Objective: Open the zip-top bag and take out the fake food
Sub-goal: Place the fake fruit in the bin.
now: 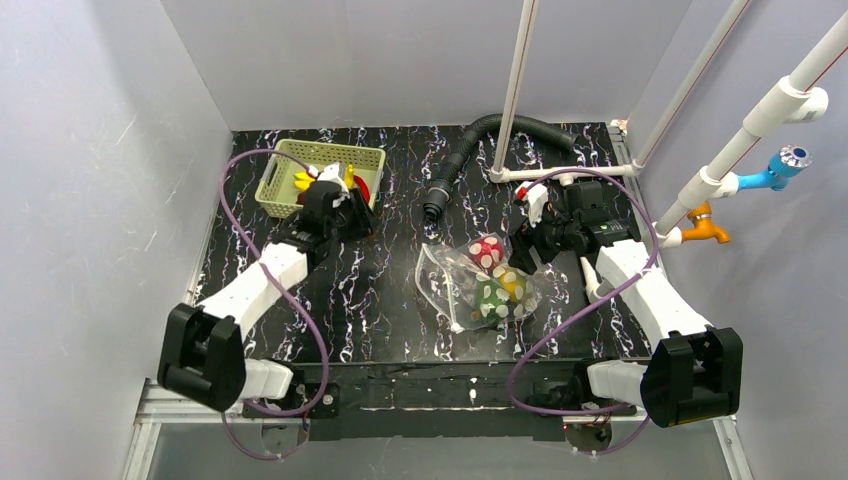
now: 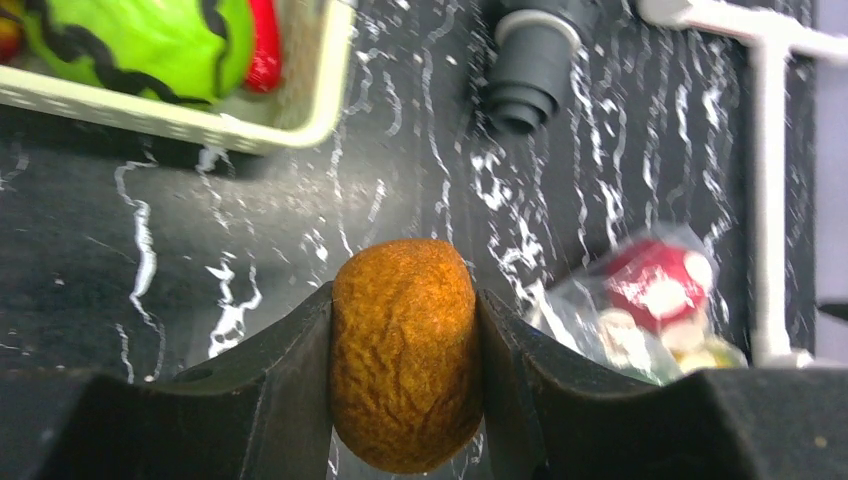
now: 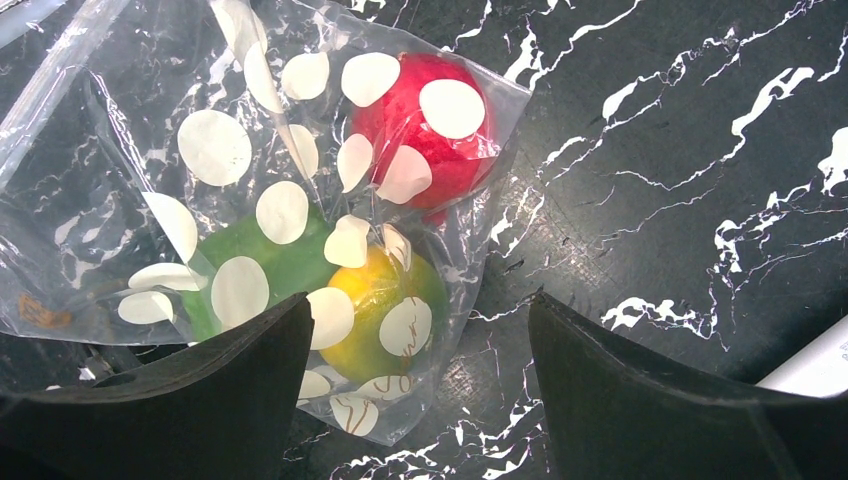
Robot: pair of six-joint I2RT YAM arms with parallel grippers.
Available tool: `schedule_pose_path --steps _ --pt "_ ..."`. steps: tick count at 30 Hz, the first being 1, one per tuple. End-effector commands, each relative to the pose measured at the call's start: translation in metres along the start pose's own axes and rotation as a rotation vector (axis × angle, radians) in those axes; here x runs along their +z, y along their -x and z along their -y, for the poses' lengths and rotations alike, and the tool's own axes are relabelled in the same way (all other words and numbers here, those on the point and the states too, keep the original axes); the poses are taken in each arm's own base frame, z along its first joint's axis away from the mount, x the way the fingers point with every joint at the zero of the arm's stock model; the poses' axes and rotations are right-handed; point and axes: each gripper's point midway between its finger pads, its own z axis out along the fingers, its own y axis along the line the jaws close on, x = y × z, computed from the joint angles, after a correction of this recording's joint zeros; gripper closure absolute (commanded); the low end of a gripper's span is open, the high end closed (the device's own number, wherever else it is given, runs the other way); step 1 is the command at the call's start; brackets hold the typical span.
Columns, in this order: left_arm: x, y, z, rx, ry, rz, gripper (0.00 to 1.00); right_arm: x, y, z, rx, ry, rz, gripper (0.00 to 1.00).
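The zip-top bag (image 1: 478,285), clear with white oval spots, lies on the black marbled table right of centre. Inside it are fake food pieces: a red apple (image 3: 425,125), a yellow-green fruit (image 3: 385,305) and a green piece (image 3: 270,260). My right gripper (image 3: 420,400) hovers open over the bag's (image 3: 120,200) corner, and its left finger overlaps the plastic. My left gripper (image 2: 405,300) is shut on a brown, wrinkled oval piece (image 2: 405,380), held above the table just beside the pale green basket (image 2: 210,125). In the top view the left gripper (image 1: 352,208) sits at the basket's (image 1: 285,195) near right corner.
The basket holds a green piece (image 2: 140,40) and a red one (image 2: 265,45). A black corrugated hose (image 1: 470,150) ends near the table's middle back. A white pipe frame (image 1: 545,172) stands behind the right gripper (image 1: 525,250). Blue (image 1: 780,170) and orange (image 1: 705,225) taps stick out at the right.
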Motion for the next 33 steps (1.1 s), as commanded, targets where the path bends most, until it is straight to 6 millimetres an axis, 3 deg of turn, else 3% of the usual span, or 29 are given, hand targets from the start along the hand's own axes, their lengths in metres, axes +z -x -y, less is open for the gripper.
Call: schedule_pose_path --steps 1,6,14,20,28,33 --pt "0.006 0.026 -0.028 -0.044 0.214 0.008 1.0 -0.005 0.004 -0.005 -0.019 0.017 0.022 0.14" --pt "0.017 0.048 -0.05 -0.041 0.383 0.008 1.0 -0.005 0.003 -0.005 -0.019 0.02 0.022 0.14" --pt "0.035 0.089 -0.07 -0.006 0.507 0.045 1.0 -0.005 0.003 -0.006 -0.018 0.025 0.021 0.14" --pt "0.049 0.11 -0.094 0.005 0.601 0.049 1.0 -0.004 0.003 -0.007 -0.017 0.027 0.02 0.14" --pt "0.062 0.121 -0.123 -0.029 0.702 0.036 1.0 -0.005 0.002 -0.008 -0.022 0.032 0.02 0.14" --pt "0.067 0.124 -0.132 -0.033 0.724 0.022 0.7 -0.005 0.002 -0.008 -0.023 0.031 0.021 0.14"
